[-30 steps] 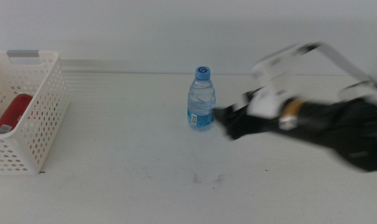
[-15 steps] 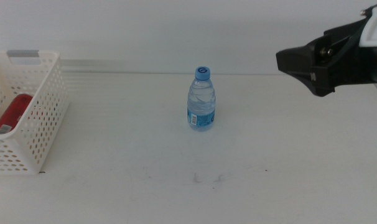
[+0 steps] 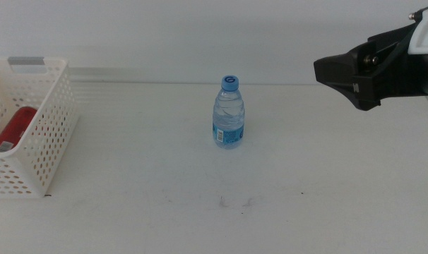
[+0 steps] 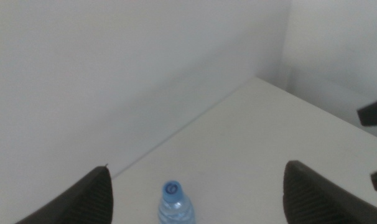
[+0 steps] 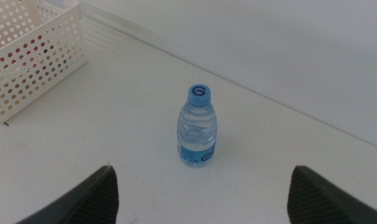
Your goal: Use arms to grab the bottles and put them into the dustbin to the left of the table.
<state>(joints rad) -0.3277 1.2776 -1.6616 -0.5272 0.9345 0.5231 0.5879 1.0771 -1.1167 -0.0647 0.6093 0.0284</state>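
The small clear plastic water bottle with a blue cap and a blue label (image 3: 229, 113) stands upright near the middle of the wide plain white table (image 3: 306, 183), well apart from everything else. Its long axis is vertical and the blue cap points straight up. The white rectangular plastic basket with rows of small holes (image 3: 48, 134) sits at the left edge of the table, and a red drink can (image 3: 13, 129) already lies inside it.

The right gripper (image 3: 339, 70) hangs in the air at the right side, above the table level and well apart from the bottle. In the right wrist view its two dark jaws are spread wide, with the bottle between them but far ahead. The left gripper (image 4: 195, 196) is not seen in the middle view; its wrist camera shows its jaws also spread wide, looking down at the bottle cap from some distance.

The bottle looks light and tall for its base, so I judge it can tip easily. If a jaw touches its side before closing, the bottle may fall and roll away. If the grip is too high, near the cap, the smooth round body may slip or swing during the carry to the basket.
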